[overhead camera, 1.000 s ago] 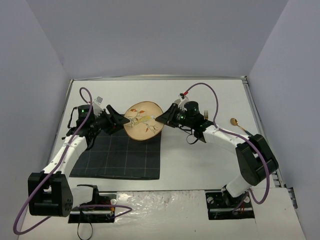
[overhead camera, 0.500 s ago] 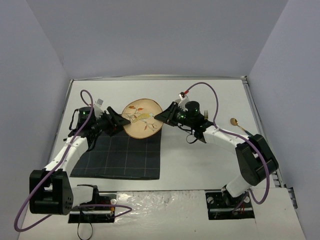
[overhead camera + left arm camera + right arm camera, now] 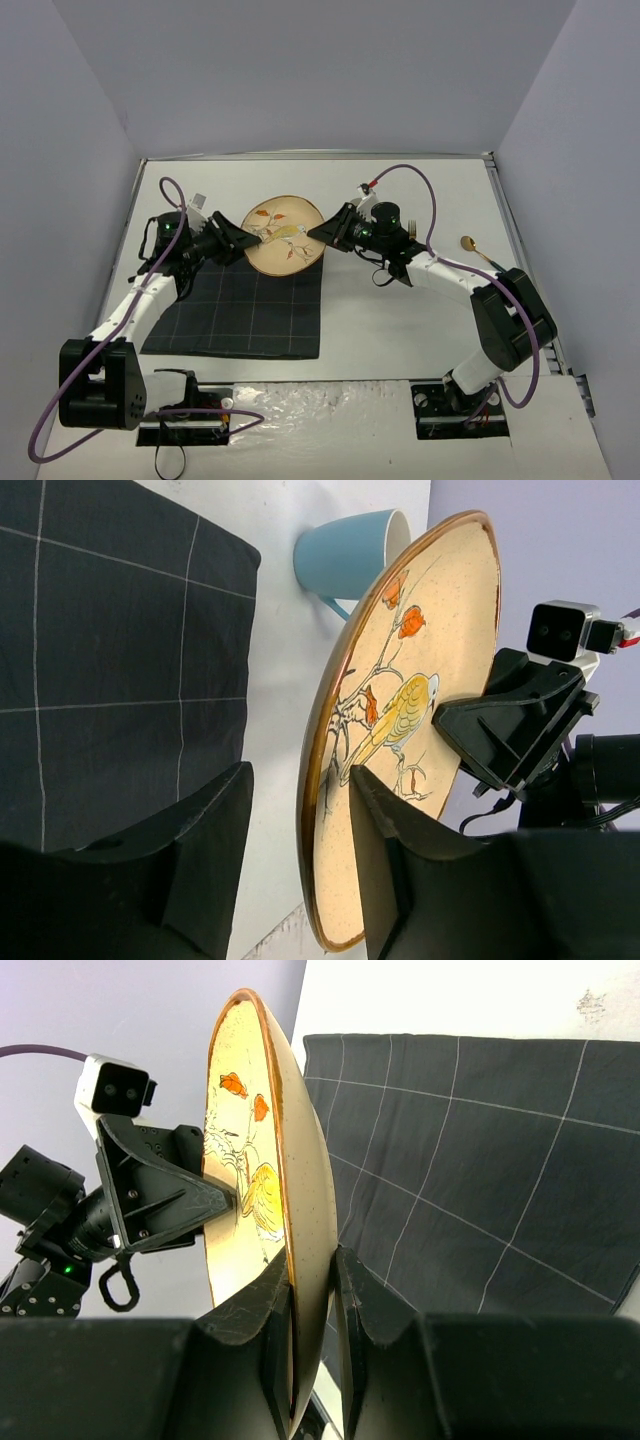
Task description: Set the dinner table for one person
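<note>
A round tan plate (image 3: 283, 235) painted with a yellow bird hangs tilted in the air over the far edge of the dark grey checked placemat (image 3: 240, 310), above the white dinner table (image 3: 420, 200). My right gripper (image 3: 318, 232) is shut on the plate's right rim; in the right wrist view both fingers of the right gripper (image 3: 312, 1260) pinch the plate (image 3: 300, 1160). My left gripper (image 3: 245, 240) is open and straddles the plate's left rim. In the left wrist view the left gripper (image 3: 298, 780) has the plate's edge (image 3: 420, 630) between its spread jaws.
A light blue mug (image 3: 350, 552) stands upright on the table beyond the placemat (image 3: 100, 680), behind the plate. A gold spoon (image 3: 470, 245) lies near the table's right edge. The placemat also shows under the plate in the right wrist view (image 3: 480, 1160).
The plate has shifted a little farther back in the right gripper's hold. My left gripper has closed a little, and its open jaws still sit around the plate's left rim.
</note>
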### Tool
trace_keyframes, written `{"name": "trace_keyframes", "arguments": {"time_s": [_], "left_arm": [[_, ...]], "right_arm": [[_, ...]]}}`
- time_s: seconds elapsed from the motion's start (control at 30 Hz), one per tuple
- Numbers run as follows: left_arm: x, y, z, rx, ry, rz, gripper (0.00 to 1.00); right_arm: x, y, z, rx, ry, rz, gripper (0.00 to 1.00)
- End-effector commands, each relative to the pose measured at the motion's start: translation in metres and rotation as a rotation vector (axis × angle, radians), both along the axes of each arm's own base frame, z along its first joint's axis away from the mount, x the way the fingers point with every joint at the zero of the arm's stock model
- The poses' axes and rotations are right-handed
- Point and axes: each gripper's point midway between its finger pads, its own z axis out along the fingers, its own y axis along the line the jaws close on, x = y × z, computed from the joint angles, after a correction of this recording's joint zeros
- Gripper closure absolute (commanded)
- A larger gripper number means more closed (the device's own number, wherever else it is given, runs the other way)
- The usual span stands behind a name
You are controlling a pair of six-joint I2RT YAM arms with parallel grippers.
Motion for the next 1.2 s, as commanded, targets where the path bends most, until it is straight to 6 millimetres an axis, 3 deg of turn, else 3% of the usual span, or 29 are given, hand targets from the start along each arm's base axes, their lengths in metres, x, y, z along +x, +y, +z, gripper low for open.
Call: {"name": "trace_keyframes", "arguments": {"time_s": [0.0,0.17,0.33,0.47,0.57,0.8,1.03,1.17], "left_arm": [[0.005,-0.007,0.032,-0.037,-0.123,-0.021,0.63],[0.006,-0.007,0.038,-0.044,-0.145,-0.021,0.77],[0.005,-0.006,0.039,-0.036,-0.163,-0.019,1.00],[0.004,-0.006,0.039,-0.035,-0.165,-0.017,1.00],[0.002,-0.005,0.042,-0.035,-0.180,-0.013,1.00],[-0.003,-0.002,0.056,-0.055,-0.235,0.011,1.00],[-0.012,0.010,0.056,-0.084,-0.241,0.064,1.00],[-0.015,0.044,0.044,-0.067,-0.234,0.193,1.00]], "right_arm": [[-0.002,0.010,0.090,0.198,-0.237,0.047,1.00],[-0.002,0.011,0.084,0.193,-0.226,0.050,1.00],[-0.004,0.013,0.079,0.180,-0.223,0.054,1.00],[-0.003,0.011,0.072,0.136,-0.219,0.045,1.00],[0.001,0.006,0.065,0.069,-0.245,0.028,0.85],[0.005,-0.008,0.044,-0.080,-0.233,-0.017,0.33],[0.006,-0.025,0.035,-0.168,-0.238,-0.051,0.12],[0.007,-0.047,0.039,-0.244,-0.271,-0.103,0.02]]}}
